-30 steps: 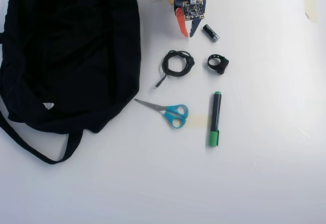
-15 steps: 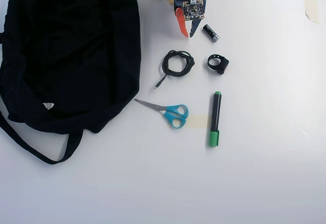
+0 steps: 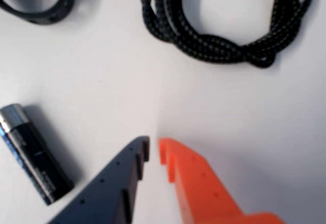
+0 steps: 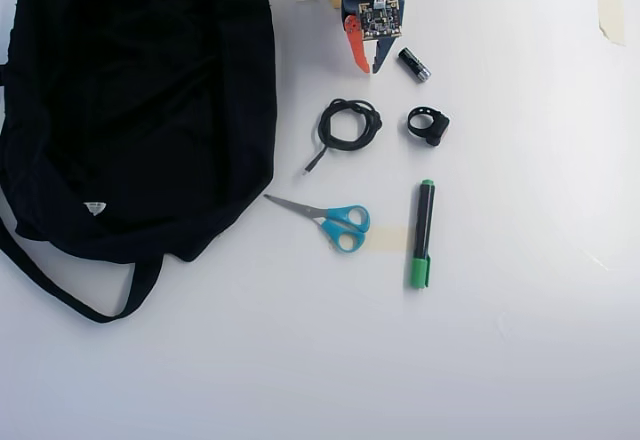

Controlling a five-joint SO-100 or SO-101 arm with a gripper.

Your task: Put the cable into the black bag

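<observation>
The black braided cable (image 3: 204, 46) lies coiled on the white table, at the top of the wrist view. In the overhead view the cable (image 4: 326, 128) lies just right of the black bag (image 4: 140, 100), which lies flat across the left side. My gripper (image 3: 154, 145), with one dark blue and one orange finger, hovers short of the coil with its tips nearly touching and nothing between them. In the overhead view the gripper (image 4: 368, 68) is at the top centre, just above the cable.
A black battery (image 3: 33, 150) lies left of the fingers; in the overhead view the battery (image 4: 413, 64) lies right of the gripper. A black strap ring (image 4: 438, 130), blue-handled scissors (image 4: 295, 205) and a green marker (image 4: 422, 230) lie around the cable.
</observation>
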